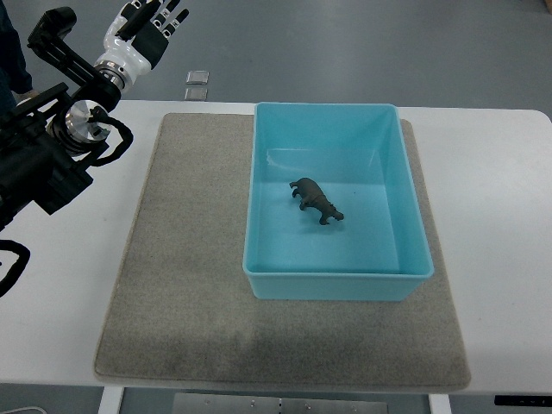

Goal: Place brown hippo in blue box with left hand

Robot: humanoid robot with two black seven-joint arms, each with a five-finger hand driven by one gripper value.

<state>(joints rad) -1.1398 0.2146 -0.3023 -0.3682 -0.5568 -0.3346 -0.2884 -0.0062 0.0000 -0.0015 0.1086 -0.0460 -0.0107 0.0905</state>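
Hippo (316, 200) stands upright on the floor of the box (414, 259), near its middle, head toward the box's near right corner. Box sits on the mat (181, 285), right of the mat's centre, its far wall level with the mat's far edge. Mat lies on the table (500, 216). Left hand (148, 28) is raised well off the box's far left corner, beyond the table edge, fingers loosely extended, holding nothing. Two small grey squares (197, 84) lie on the floor beyond the table.

Bright even overhead light, soft shadows, sharp focus throughout.
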